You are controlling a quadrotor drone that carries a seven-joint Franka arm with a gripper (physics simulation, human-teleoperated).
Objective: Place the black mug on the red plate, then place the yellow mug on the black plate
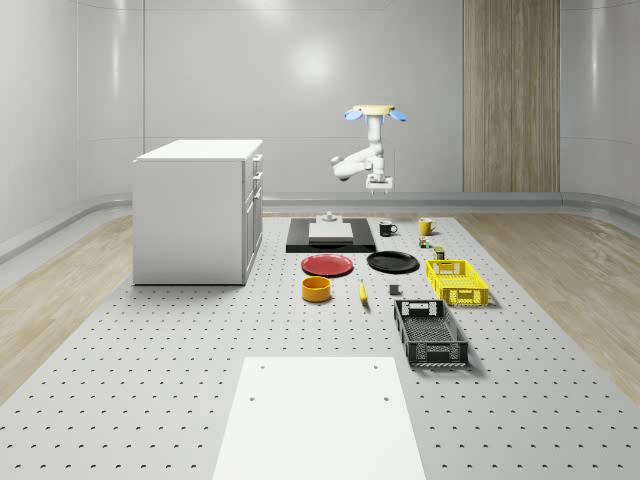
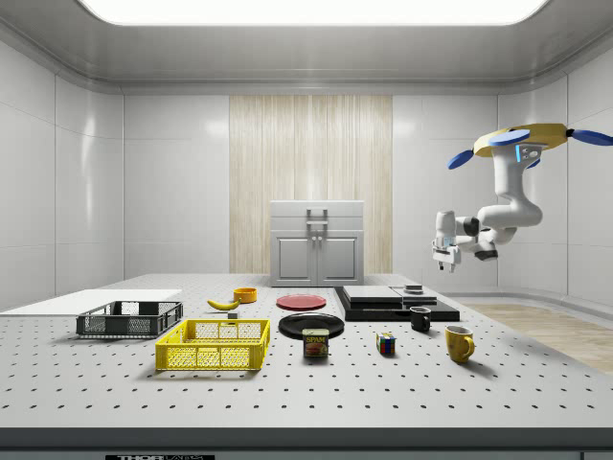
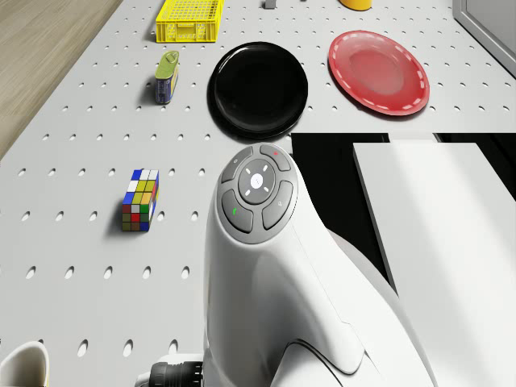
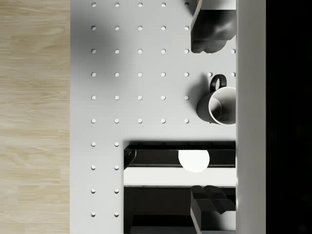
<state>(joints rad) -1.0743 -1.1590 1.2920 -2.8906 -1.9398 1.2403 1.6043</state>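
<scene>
Fingers [image 4: 209, 19] spread above upright black mug [image 4: 220, 103], handle toward yellow mug.

Glossy black plate [image 3: 260, 89], matt perforated table [image 1: 150, 400], grained wood floor [image 4: 34, 97], smooth white arm [image 3: 274, 282].

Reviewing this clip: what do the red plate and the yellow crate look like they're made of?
Red plate: probably glazed ceramic or hard plastic, smooth with a soft sheen and pale rim. Yellow crate: likely moulded plastic, matte, with lattice walls you can see through.
</scene>
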